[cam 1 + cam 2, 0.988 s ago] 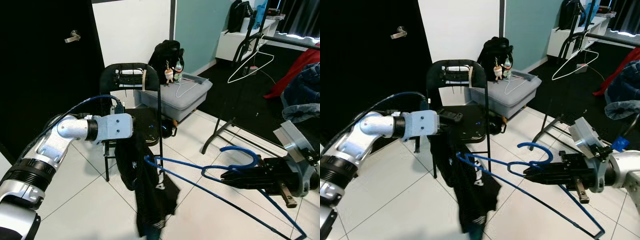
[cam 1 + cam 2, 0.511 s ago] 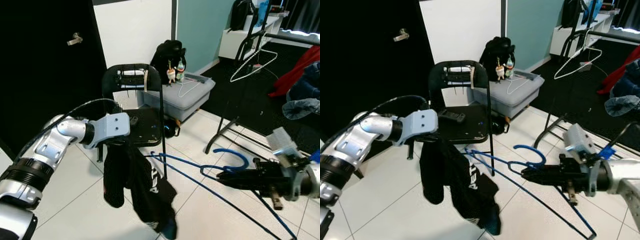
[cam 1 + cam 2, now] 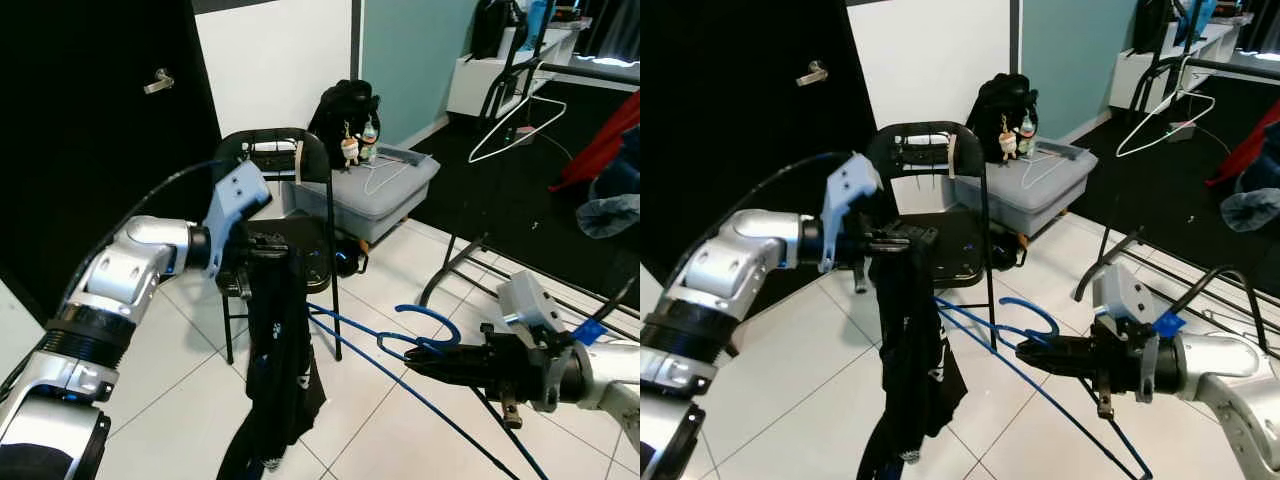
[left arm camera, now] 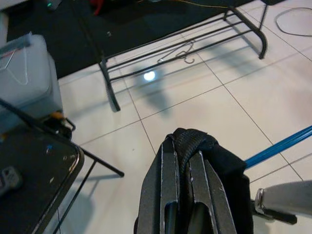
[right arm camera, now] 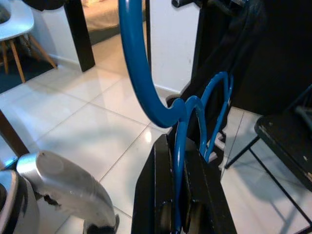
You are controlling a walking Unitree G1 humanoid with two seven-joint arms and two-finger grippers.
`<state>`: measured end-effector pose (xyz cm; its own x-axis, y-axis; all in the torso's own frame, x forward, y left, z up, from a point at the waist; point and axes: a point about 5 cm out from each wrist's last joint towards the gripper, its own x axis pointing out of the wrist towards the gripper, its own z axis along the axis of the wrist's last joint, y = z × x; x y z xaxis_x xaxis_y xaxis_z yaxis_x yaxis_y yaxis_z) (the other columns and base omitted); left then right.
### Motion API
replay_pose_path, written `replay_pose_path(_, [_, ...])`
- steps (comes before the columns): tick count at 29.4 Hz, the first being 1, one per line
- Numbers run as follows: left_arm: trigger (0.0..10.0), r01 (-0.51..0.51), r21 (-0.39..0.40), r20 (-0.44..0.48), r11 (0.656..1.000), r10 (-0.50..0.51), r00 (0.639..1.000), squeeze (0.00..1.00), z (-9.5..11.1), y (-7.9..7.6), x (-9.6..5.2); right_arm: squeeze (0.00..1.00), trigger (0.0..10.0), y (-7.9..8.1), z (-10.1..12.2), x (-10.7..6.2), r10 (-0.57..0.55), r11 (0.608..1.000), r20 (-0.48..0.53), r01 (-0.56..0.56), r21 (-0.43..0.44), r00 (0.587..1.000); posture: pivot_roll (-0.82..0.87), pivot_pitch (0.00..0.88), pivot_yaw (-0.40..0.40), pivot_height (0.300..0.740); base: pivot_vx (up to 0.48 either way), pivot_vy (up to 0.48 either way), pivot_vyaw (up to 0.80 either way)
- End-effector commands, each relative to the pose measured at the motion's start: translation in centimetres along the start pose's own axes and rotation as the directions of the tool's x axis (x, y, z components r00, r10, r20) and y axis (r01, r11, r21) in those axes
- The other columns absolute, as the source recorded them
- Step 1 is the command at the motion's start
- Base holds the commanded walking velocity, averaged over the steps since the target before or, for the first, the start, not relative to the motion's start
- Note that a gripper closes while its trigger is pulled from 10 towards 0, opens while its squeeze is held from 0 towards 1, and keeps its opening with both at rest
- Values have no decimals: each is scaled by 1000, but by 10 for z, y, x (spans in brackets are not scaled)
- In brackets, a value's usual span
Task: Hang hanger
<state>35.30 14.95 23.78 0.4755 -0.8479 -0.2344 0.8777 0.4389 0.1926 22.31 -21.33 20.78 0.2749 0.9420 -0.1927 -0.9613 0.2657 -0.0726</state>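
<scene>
"What's the right gripper point(image 3: 418, 352) pinching?"
"The thin blue plastic hanger point(image 3: 425, 325), low over shiny white tiles."
"And the left gripper point(image 3: 268, 243)?"
"Squeezing soft black cloth point(image 3: 278, 370) hanging limp."

Floor point(image 3: 170, 350): large white tiles with dark grout, glossy. Rear wall point(image 3: 275, 60): white panel beside a teal section point(image 3: 410, 50). Black door point(image 3: 90, 120) with a silver lever handle point(image 3: 158, 80). 1 black folding chair point(image 3: 290, 200) stands before a grey storage bin point(image 3: 385, 185). Black garment rack point(image 3: 500, 120) beside dark flooring point(image 3: 500, 210). Lighting even.
</scene>
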Motion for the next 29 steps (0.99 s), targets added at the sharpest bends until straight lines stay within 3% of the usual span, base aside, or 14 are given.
replay_pose_path(1, [10000, -48, -32, -16, 998, 47, 999, 0, -3, 6, -4, 0, 10000, 4, 11, -1, 31, 999, 33, -30, -25, 999, -65, 0, 102, 736, 0, 0, 0])
replay_pose_path(6, [10000, -154, -88, -23, 984, 153, 988, 0, -3, 15, -6, 0, 10000, 6, 19, -11, 27, 998, 27, -26, -49, 999, -65, 0, 105, 736, 0, 0, 0])
replay_pose_path(15, [10000, -227, -109, -15, 968, 227, 974, 0, 0, 22, -9, 0, 10000, 5, 19, -20, -14, 998, -1, 14, -57, 1000, -65, 0, 105, 736, 0, 0, 0])
replay_pose_path(19, [10000, -290, -152, 38, 945, 298, 954, 0, 10, 28, -11, 0, 10000, 3, 19, -21, -58, 996, -16, 56, -71, 998, -68, 0, 104, 736, 0, 0, 0])
replay_pose_path(23, [10000, -326, -261, 110, 909, 363, 925, 0, 28, 28, -1, 0, 10000, -7, 14, -3, -139, 987, 7, 139, -85, 990, -67, 0, 101, 736, 0, 0, 0])
replay_pose_path(25, [10000, -326, -261, 110, 909, 363, 925, 0, 28, 28, -1, 0, 10000, -7, 14, -3, -139, 987, 7, 139, -85, 990, -67, 0, 101, 736, 0, 0, 0])
replay_pose_path(29, [10000, -320, -346, 87, 882, 370, 925, 0, 33, 22, 14, 0, 10000, -14, 11, 16, -203, 975, 64, 208, -78, 977, -67, 0, 102, 736, 0, 0, 0])
